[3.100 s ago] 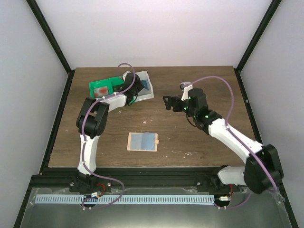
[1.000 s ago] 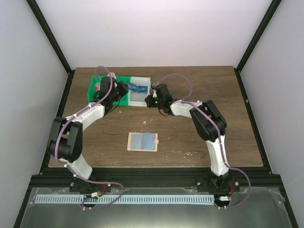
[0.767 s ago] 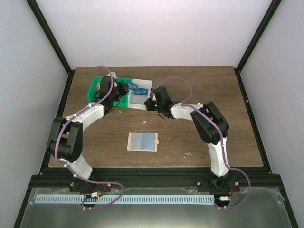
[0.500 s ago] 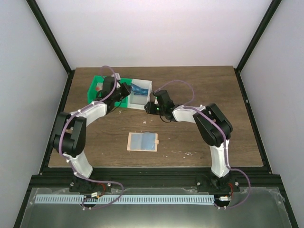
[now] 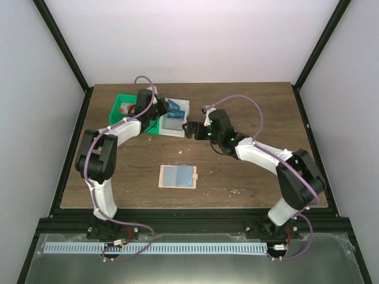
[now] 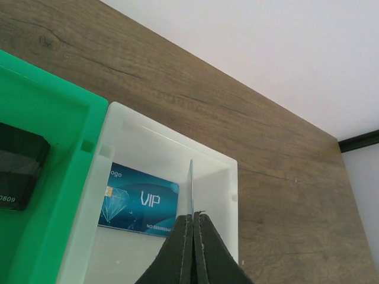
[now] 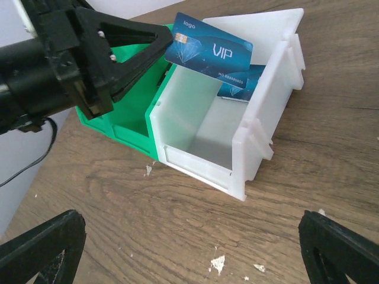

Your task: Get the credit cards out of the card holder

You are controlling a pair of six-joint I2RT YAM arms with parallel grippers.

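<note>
Tabletop from above carries a white plastic open-fronted tray set against a green plastic tray. The flat tan card holder with grey-blue panels lies well apart from the white tray, toward the arms. The left tool pinches a blue plastic credit card over the white tray. The right tool hangs just beside it, spread wide and empty.

Left wrist: the jaws are closed on the card, which shows edge-on. A second blue card lies flat in the white tray and reads "logo" and "VIP".

Right wrist: the held card shows the same words. It is gripped near one end only, so it may swing or slip and land outside the white tray.
</note>
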